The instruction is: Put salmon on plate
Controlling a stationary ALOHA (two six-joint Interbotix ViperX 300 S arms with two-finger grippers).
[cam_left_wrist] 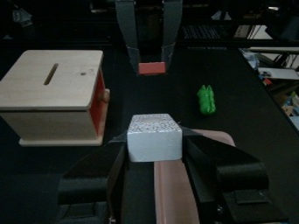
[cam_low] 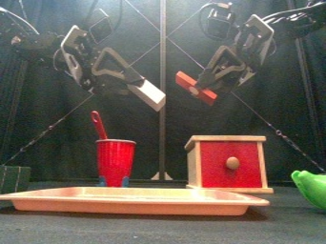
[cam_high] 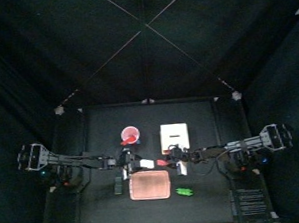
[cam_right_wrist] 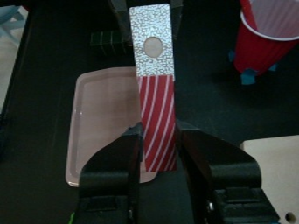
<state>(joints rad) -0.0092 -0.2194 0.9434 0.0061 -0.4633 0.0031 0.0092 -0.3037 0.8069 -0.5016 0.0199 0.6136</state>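
Salmon-pink plate (cam_right_wrist: 100,122) lies on the table beneath both raised grippers. Right gripper (cam_right_wrist: 159,144) clenches the red striped salmon (cam_right_wrist: 156,96); left gripper (cam_left_wrist: 156,144) clenches a separate white speckled block, jaw tips facing.

At the front view's left edge we see a dark green block (cam_low: 13,177), cut off. At its right edge a green object (cam_low: 310,188) is cropped; shape indeterminate. In the top view, the items on the table (cam_high: 94,124) are small but identifiable.
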